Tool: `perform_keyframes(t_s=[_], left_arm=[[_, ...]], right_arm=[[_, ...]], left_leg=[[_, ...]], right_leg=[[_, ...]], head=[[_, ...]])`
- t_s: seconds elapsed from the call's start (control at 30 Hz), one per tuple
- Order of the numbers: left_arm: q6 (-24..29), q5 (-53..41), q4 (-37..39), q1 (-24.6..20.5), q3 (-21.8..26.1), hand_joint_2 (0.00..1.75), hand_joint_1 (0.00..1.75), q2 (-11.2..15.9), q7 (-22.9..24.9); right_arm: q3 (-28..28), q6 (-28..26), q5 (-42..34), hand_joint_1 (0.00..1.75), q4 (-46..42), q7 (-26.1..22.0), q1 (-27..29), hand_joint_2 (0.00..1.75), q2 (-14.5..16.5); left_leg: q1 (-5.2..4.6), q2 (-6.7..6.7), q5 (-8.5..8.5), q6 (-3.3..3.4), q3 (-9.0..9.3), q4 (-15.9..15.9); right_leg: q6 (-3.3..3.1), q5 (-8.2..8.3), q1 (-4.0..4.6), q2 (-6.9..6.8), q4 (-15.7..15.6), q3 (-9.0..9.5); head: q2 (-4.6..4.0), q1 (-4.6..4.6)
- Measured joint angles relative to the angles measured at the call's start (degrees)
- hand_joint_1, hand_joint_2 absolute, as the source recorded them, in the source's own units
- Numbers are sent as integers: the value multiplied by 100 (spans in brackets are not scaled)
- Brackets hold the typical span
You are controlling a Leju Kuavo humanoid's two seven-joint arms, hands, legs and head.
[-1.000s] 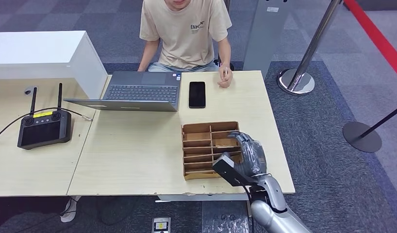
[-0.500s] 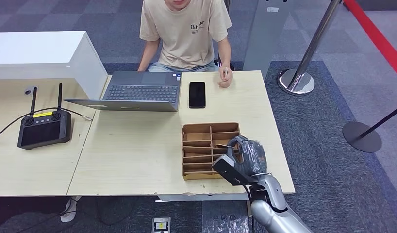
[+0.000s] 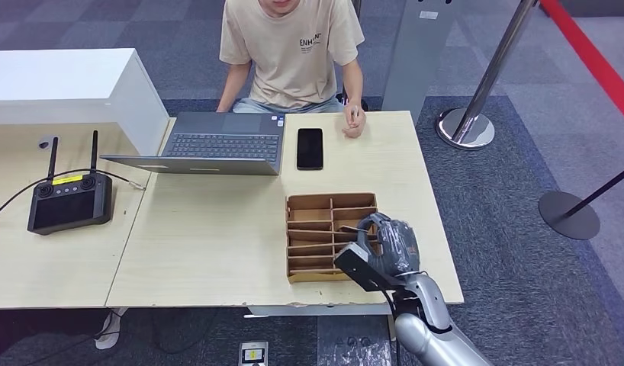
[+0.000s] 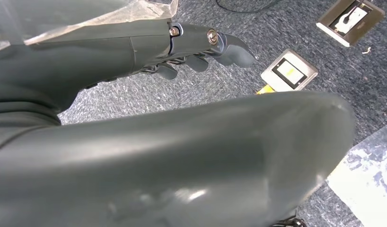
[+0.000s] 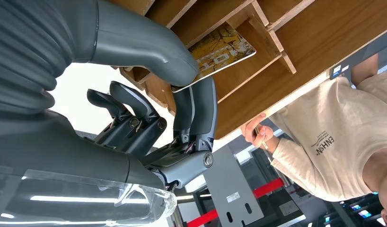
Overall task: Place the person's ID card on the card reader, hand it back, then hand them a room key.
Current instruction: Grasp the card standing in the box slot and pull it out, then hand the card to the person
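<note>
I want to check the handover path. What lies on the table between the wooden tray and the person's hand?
In the head view, only bare tabletop lies between the wooden tray and the person's hand; the black phone sits just beside that line.

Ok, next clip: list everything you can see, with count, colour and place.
Desk: one, light wood, in front of the robot.
Organizer: one, brown wood, divided, near desk edge.
Card: one, yellow print, pinched over the organizer.
Laptop: one, grey, open, far side.
Phone: one, black, beside the laptop.
Controller: one, black, two antennas, left side.
Box: one, white, far left.
Stanchions: two, silver and black, on the carpet.
Person: one, beige shirt, seated opposite.
Right hand: grey, pinching the card.
Left hand: grey, above the carpet.
</note>
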Motion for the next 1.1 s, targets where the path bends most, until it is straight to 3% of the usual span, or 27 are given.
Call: perform_keyframes(t_s=[0.23,0.8,0.97,1.1], left_arm=[[0,-42,0,-2,0,0,0,-3,1],[-50,-238,0,-45,0,0,0,-84,63],[-164,-379,0,-111,-4,0,0,-106,76],[-265,-495,-2,-190,-15,0,0,-133,98]], right_arm=[[-60,-155,-522,175,-193,-410,-92,175,-1],[-591,-146,-2292,175,-1746,-1079,-1086,175,-130],[-636,316,-3326,175,-1760,-1163,-1629,175,-133],[-580,906,-3553,175,-1202,-959,-2315,175,-138]], left_leg=[[0,1,0,0,-1,0],[-1,1,0,0,-1,1],[-1,2,1,0,-1,1],[0,-2,2,-1,-3,1]], right_leg=[[0,0,0,0,0,-1],[0,0,-1,1,0,-1],[-1,1,0,2,1,0],[-2,2,0,1,3,1]], head=[[0,-1],[0,-1],[0,-1],[0,0]])
